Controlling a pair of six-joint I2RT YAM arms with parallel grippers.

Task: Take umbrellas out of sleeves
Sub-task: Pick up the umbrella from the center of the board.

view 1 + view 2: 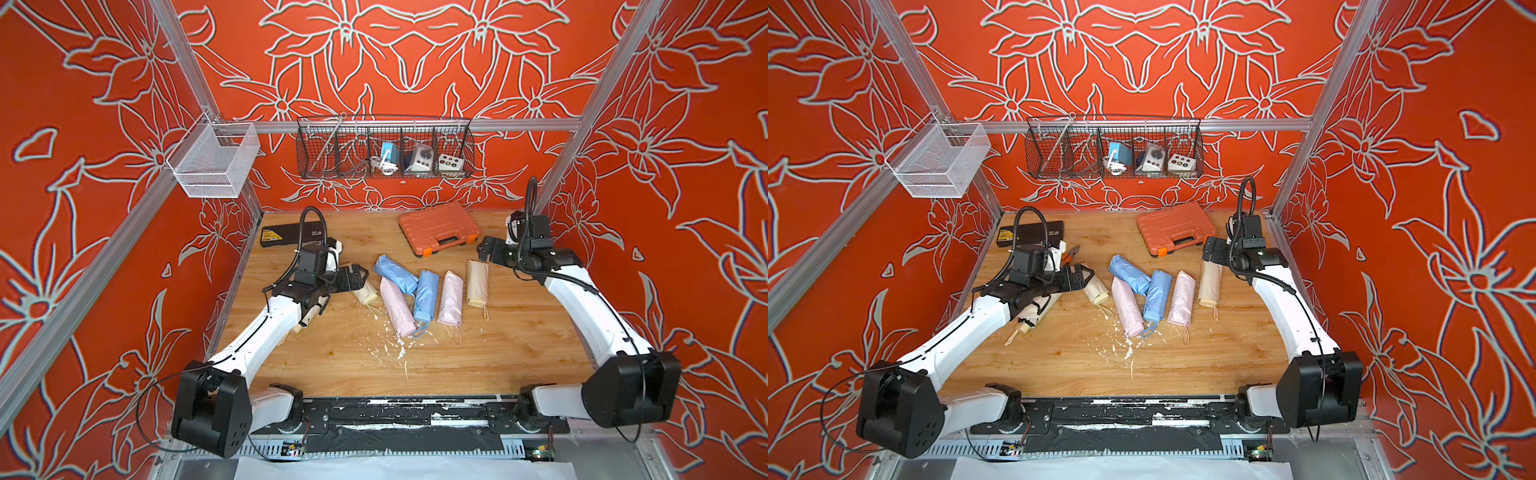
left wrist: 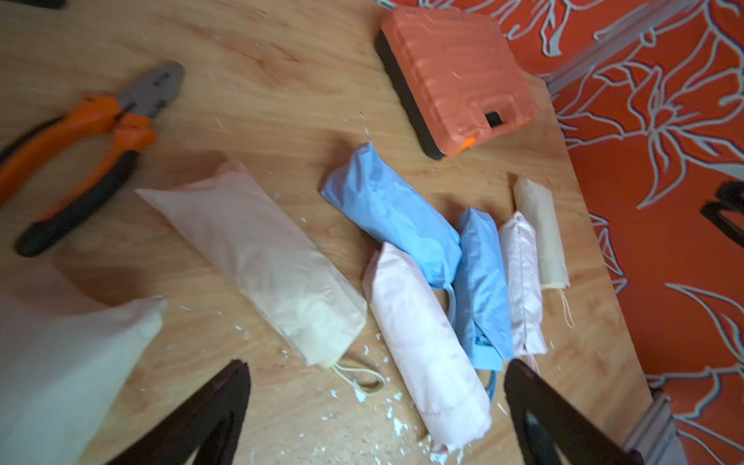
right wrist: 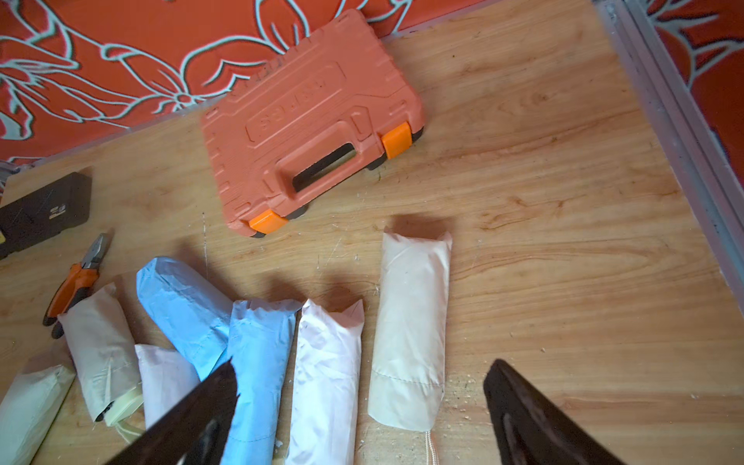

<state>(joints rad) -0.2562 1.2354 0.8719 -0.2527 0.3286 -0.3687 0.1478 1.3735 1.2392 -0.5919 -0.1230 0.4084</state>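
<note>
- Umbrellas (image 1: 426, 295) – stubby cream, pale pink, lt blue rolls, all inside thin fabric sleeves (image 1: 451, 297) – lie side by side mid wooden table (image 1: 519, 340).
- L gripper (image 2: 376, 364): jaws wide, empty, by middle cream roll.
- R gripper (image 3: 364, 362): jaws wide, empty, above rightmost cream roll (image 1: 478, 282).
- Orange plastic case (image 1: 438, 226) sits behind the row, apart.

Bright, even light with soft shadows; wrist views look motion-blurred near their edges, top views bowed perhaps by wide lenses.

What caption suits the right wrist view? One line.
Open right pincer hovers over sleeved umbrellas beside an orange case.
</note>
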